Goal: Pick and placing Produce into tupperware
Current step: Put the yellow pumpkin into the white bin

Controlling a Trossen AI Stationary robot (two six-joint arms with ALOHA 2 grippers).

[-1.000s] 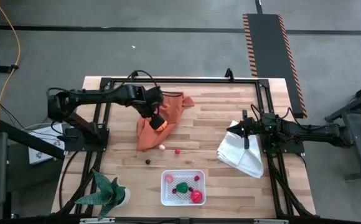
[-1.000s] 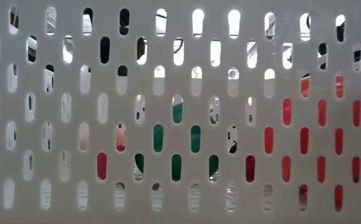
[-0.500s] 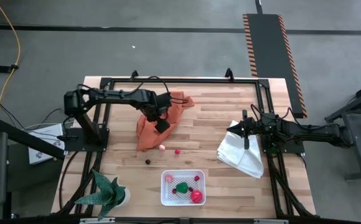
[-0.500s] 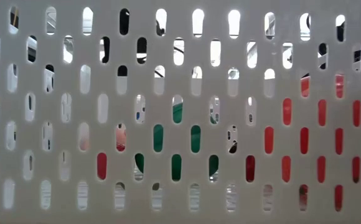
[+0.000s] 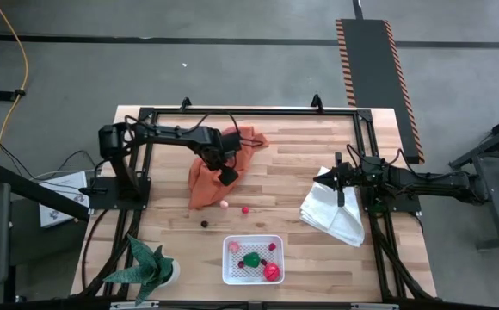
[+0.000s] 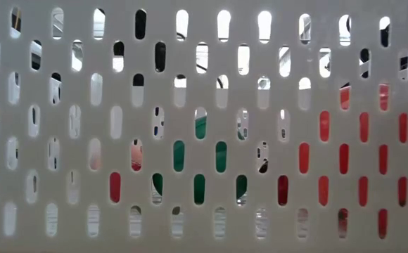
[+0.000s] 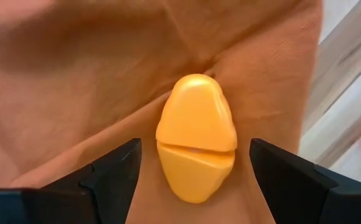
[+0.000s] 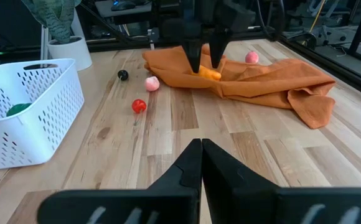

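A yellow-orange produce piece (image 7: 196, 137) lies on a crumpled orange cloth (image 5: 208, 176) at the table's far left. My left gripper (image 5: 228, 174) points down over it, open. One finger stands on each side of the piece (image 8: 208, 73), with a gap on both sides. Pink (image 5: 224, 204), red (image 5: 244, 209) and dark (image 5: 204, 223) pieces lie on the bare wood. The white perforated tupperware (image 5: 231, 274) stands near the front edge with green and red pieces inside. My right gripper (image 8: 201, 152) waits shut at the right.
A folded white cloth (image 5: 334, 213) lies under the right arm's end. A potted plant (image 5: 150, 269) stands at the front left corner. A further pink piece (image 8: 251, 57) lies beyond the orange cloth. The tupperware's wall (image 6: 204, 126) fills the low view.
My left gripper has come down toward the yellow-orange piece on the orange cloth, moving a little toward the table's near edge. Its fingers have stayed open. The piece and the cloth have not moved.
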